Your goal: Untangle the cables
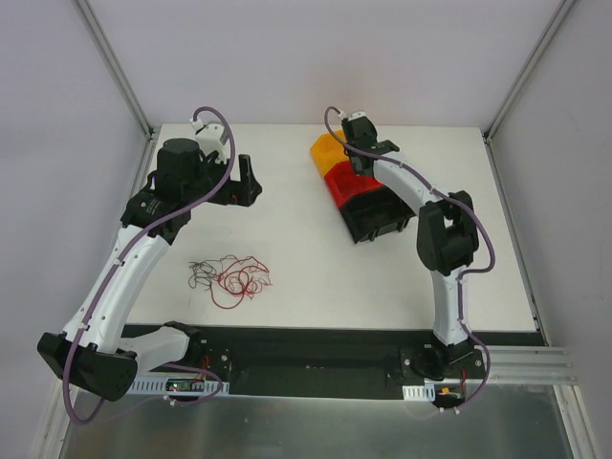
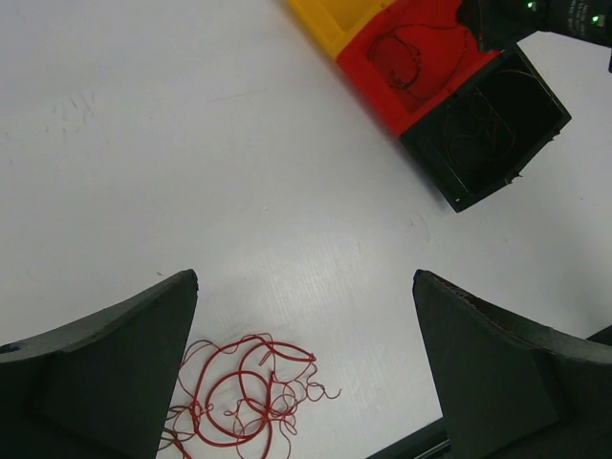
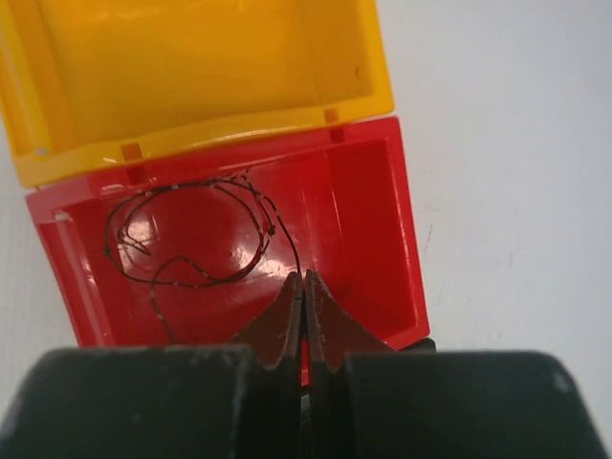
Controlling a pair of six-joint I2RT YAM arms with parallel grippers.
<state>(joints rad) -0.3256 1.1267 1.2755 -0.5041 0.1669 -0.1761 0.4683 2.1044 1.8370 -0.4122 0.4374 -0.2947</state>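
A finger (image 2: 105,373) of my left gripper (image 2: 304,277) and the bottom edge cut off the red wire tangle (image 2: 244,397). The dark wire (image 3: 272,228) runs to my closed right gripper (image 3: 304,282). I cannot tell whether it is pinched. The yellow bin (image 3: 191,76) runs off the top.

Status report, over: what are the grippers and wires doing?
Left gripper open, clear of tangle of thin red wires. Right gripper shut on thin dark wire in red plastic bin. Tangle unobstructed.
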